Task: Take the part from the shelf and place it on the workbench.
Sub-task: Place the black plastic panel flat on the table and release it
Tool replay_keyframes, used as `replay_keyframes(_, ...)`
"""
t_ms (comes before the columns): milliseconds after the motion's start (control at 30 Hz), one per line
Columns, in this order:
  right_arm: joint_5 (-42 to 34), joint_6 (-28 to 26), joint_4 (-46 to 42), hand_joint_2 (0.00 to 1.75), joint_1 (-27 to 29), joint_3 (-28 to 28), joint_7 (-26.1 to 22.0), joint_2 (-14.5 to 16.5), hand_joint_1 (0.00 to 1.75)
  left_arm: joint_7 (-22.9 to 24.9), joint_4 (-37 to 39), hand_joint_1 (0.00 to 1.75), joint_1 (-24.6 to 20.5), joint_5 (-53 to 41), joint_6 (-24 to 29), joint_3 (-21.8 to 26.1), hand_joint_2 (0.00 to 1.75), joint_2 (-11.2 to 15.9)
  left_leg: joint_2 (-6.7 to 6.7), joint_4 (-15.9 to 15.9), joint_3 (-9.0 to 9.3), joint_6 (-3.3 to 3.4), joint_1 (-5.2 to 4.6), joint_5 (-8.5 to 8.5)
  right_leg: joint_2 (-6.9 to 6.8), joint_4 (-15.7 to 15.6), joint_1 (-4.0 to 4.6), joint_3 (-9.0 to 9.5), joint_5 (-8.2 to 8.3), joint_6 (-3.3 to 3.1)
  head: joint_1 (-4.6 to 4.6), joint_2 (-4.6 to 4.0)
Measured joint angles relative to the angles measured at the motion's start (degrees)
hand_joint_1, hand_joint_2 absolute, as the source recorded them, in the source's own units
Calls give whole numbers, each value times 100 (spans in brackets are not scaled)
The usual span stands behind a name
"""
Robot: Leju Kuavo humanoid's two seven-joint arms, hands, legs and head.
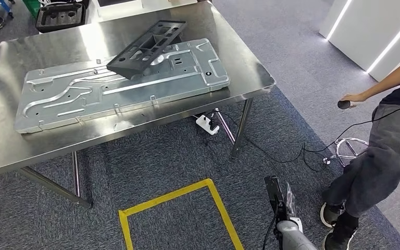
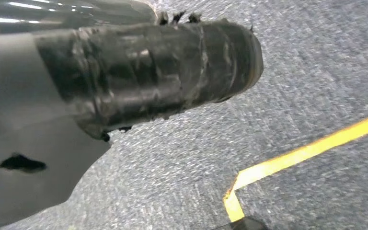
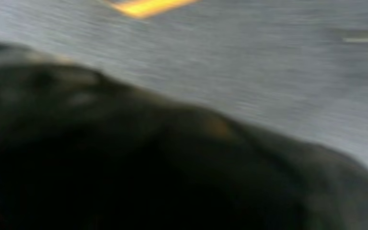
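1. No legible writing on any item.
2. Black plastic part (image 1: 147,48) lies tilted on the stamped metal panel (image 1: 120,86), which lies flat on the steel counter (image 1: 41,146).
3. A second black part (image 1: 61,15) sits beyond the counter's far edge.
4. White power strip (image 1: 207,125) and yellow floor tape (image 1: 177,195) on the carpet; a person (image 1: 385,151) sits right.
5. Right hand (image 1: 278,200) hangs low, grip not discernible; left hand (image 2: 148,72) possibly curled, state undetermined.
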Motion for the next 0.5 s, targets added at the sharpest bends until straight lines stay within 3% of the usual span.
replay_keyframes(33,-24,54,235,0,-27,-28,133,54,0,-15,0,0,-16,-26,0,1,0,3,3,-336,214,45,-25,-109,-1,-21,-14,-5,61,26,2,0)
replay_keyframes(67,-54,130,453,0,-47,-57,227,101,0,-31,0,0,-31,-55,0,2,0,5,8,-546,312,82,-44,-161,-2,-56,-27,-1,132,64,-2,0)
replay_keyframes(133,-105,320,809,0,-71,-103,353,161,0,-55,0,0,-44,-104,-4,2,0,-5,29,-666,284,132,-48,-11,15,-131,-43,-3,216,133,-11,0)
replay_keyframes(167,-116,414,967,0,-82,-118,413,179,0,-62,0,0,-50,-127,-8,2,0,-15,45,-726,243,168,-35,97,33,-77,-38,-28,102,158,-15,-1)
replay_keyframes(200,-118,485,1101,0,-92,-131,468,191,0,-63,0,0,-48,-140,-13,1,0,-27,62,-771,184,192,-18,202,54,81,-31,-75,-135,177,-15,-1)
replay_keyframes(267,-79,562,1332,0,-113,-148,568,198,0,-63,0,0,-39,-160,-12,1,0,-46,82,-759,10,225,0,359,79,724,-44,-199,-787,216,-15,-1)
replay_keyframes(300,-51,575,1424,0,-123,-152,608,201,0,-62,0,0,-34,-165,3,1,0,-50,88,-718,-99,218,3,424,82,1081,-56,-243,-972,243,-16,0)
replay_keyframes(333,-20,583,1513,0,-133,-154,646,204,0,-64,0,0,-34,-173,29,1,0,-54,91,-662,-221,202,10,484,82,1360,-75,-243,-997,272,-16,0)
replay_keyframes(400,31,598,1655,0,-155,-154,710,213,0,-68,0,0,-38,-188,88,1,0,-61,94,-502,-503,149,42,576,80,1419,-126,-10,-711,337,-16,0)
replay_keyframes(433,52,618,1716,0,-170,-154,736,219,0,-68,0,0,-41,-196,105,1,0,-64,94,-392,-644,113,60,607,81,1166,-162,252,-604,378,-15,0)
replay_keyframes(467,71,642,1765,0,-194,-154,755,228,0,-64,0,0,-44,-199,112,1,0,-66,92,-276,-779,75,71,625,85,782,-173,556,-630,417,-5,0)
replay_keyframes(500,86,664,1809,0,-223,-154,776,239,0,-59,0,0,-49,-201,110,1,0,-66,90,-168,-885,34,74,642,97,437,-171,795,-726,407,-3,1)
